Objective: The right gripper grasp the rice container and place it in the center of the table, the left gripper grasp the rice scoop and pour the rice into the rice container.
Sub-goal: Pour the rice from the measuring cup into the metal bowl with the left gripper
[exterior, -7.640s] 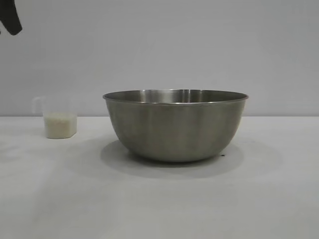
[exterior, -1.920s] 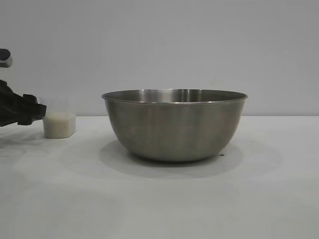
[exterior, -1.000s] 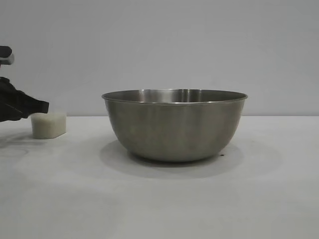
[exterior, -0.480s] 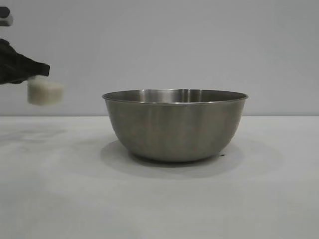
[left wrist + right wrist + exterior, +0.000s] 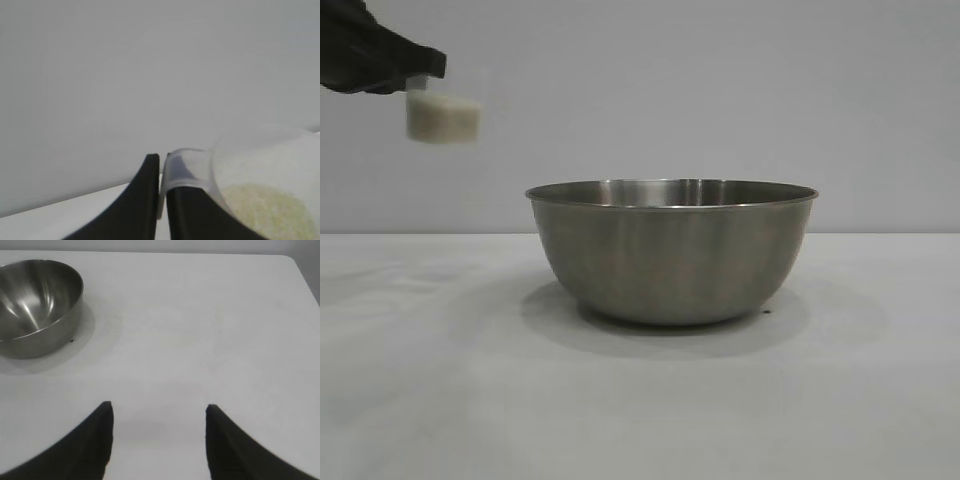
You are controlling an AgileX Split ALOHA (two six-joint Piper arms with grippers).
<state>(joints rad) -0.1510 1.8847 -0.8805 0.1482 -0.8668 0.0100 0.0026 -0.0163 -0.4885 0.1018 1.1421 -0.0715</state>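
Left gripper [image 5: 425, 72], mostly cut off at frame edge, pinching blurred rice scoop [image 5: 442, 117] handle.

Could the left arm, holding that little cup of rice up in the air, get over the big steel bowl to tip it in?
Probably yes. The left tool holds the rice scoop above the rim height of the rice container, with only open air between them.

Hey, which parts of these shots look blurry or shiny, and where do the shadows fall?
Exterior view: the rice scoop in the left gripper is smeared; the rice container is sharp, with a soft shadow around its base. Left wrist view: the scoop is close and hazy. Right wrist view: bright streaks inside the bowl.
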